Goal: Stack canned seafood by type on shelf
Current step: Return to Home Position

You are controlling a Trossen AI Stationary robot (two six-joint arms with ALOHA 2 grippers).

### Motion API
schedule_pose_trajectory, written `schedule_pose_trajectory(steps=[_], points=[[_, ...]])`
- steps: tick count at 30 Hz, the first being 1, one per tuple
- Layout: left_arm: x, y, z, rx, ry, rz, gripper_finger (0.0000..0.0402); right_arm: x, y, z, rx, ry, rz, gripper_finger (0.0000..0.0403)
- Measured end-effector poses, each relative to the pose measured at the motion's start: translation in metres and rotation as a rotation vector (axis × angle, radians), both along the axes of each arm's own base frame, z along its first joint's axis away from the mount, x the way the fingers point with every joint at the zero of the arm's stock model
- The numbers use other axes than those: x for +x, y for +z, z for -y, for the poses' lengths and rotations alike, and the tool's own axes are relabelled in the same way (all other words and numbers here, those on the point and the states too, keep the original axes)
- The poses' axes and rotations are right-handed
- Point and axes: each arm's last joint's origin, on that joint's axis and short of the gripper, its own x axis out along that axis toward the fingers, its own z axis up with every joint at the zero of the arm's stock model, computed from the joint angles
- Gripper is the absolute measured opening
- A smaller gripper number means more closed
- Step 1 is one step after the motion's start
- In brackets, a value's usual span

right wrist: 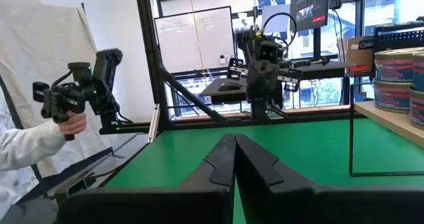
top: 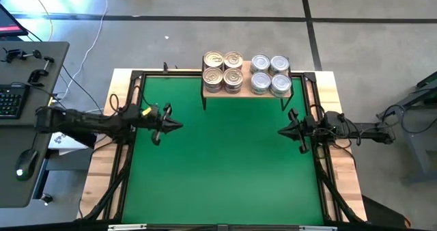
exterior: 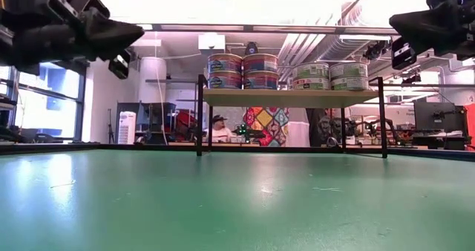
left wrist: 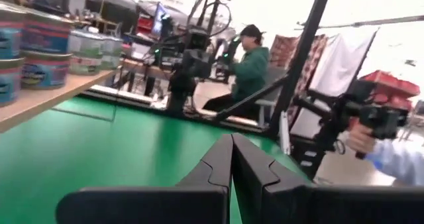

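Note:
The tins stand on the light-wood shelf (top: 247, 92) at the table's far edge. The golden-lidded tins (top: 223, 70) form stacks on the shelf's left half, the silver-lidded tins (top: 270, 74) on its right half; both groups also show in the low view (exterior: 243, 70) (exterior: 330, 76). My left gripper (top: 179, 126) is shut and empty above the green mat, left of centre. My right gripper (top: 280, 130) is shut and empty above the mat, right of centre. Both hang clear of the mat, fingers pointing at each other.
The green mat (top: 225, 176) covers the table inside a black frame. A desk with a keyboard (top: 9, 101) and mouse stands left of the table. People show beyond the table: one seated (left wrist: 248, 65), and a hand holding a hand-held device (right wrist: 69, 105).

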Motion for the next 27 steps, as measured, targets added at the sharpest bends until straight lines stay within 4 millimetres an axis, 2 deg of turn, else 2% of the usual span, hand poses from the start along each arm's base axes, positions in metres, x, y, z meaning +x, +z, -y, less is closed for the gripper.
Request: schedule_pose_trajectory(steps=[6, 14, 23, 27], points=[[-0.015, -0.003, 0.001, 0.024, 0.062, -0.097, 0.0, 0.0, -0.002, 0.0, 0.021, 0.006, -0.028, 0.0001], [-0.034, 0.0, 0.007, 0.021, 0.202, -0.079, 0.0, 0.0, -0.004, 0.0, 0.033, 0.007, -0.047, 0.0], [-0.044, -0.008, 0.017, 0.064, 0.275, -0.15, 0.0, 0.001, -0.004, 0.0, 0.032, 0.006, -0.052, 0.0], [-0.045, -0.007, 0.021, 0.104, 0.252, -0.142, 0.0, 0.001, -0.006, 0.0, 0.032, 0.006, -0.065, 0.0]])
